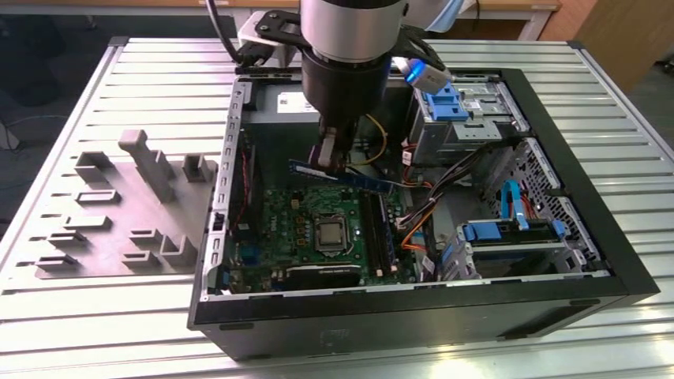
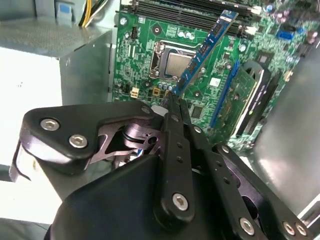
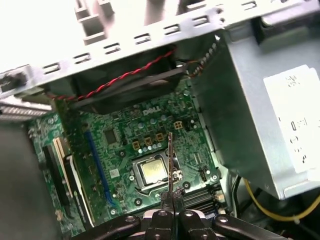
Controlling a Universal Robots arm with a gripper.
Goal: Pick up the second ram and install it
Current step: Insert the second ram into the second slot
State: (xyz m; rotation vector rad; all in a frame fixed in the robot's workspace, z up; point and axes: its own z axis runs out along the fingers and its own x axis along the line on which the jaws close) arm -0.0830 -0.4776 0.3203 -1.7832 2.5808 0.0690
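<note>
Closest to us is our gripper (image 2: 173, 102). Its two black fingers (image 2: 175, 135) are squeezed tight on the second ram (image 2: 205, 47), with no gap that we can see. We hold the blue stick near its middle, so it pokes out on both sides of the fingertips. Under it lies the green motherboard (image 1: 305, 217). The stick hangs in the air over the board, near the shiny square chip socket (image 1: 331, 233), and does not seem to touch anything. The long black slots (image 1: 377, 229) sit just beside that socket, toward the exterior view's right. We think the job right now is to bring the stick over a free slot. To do that well, we should go slowly, hold the stick level, and turn it until it runs the same way as the slot. Because we grip only near the middle, either end could tip, so a firm squeeze matters. Loose wires (image 1: 432, 201) near the slots could get in the way. Farther out is the black computer case (image 1: 589, 181), and beyond it, on the exterior view's left, a gray tray (image 1: 116, 213) rests on the metal table (image 1: 632, 332).
</note>
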